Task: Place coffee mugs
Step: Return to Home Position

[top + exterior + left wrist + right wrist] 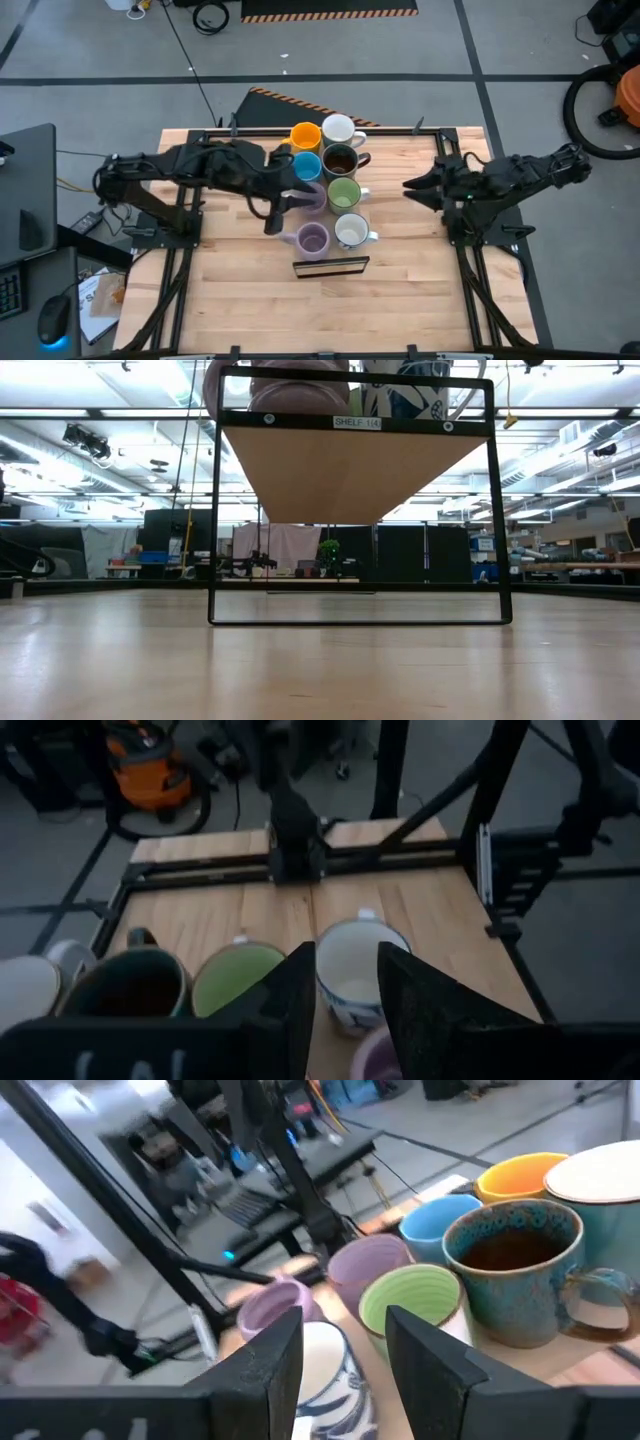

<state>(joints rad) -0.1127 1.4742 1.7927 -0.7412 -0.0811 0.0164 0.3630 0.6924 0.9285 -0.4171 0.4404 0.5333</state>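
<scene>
Eight mugs stand in two rows on a raised wooden shelf [350, 470] in a black frame at the table's middle. One row has orange [305, 135], light blue [307, 165], lavender [312, 196] and lavender [313, 240]. The other has white [338, 128], dark brown [340, 160], green [343, 192] and grey-white with a blue pattern [350, 231]. My left gripper [290, 203] hovers open at the left side of the lavender mugs, holding nothing; between its fingers the wrist view shows the grey-white mug [350, 975]. My right gripper [408, 186] is open, right of the mugs.
The shelf's black frame [215, 510] stands on the wooden table top [400, 300], with open space beneath the board. Black rails run along the table's far edge and sides. Bare wood lies on the near side of the shelf and on both sides of it.
</scene>
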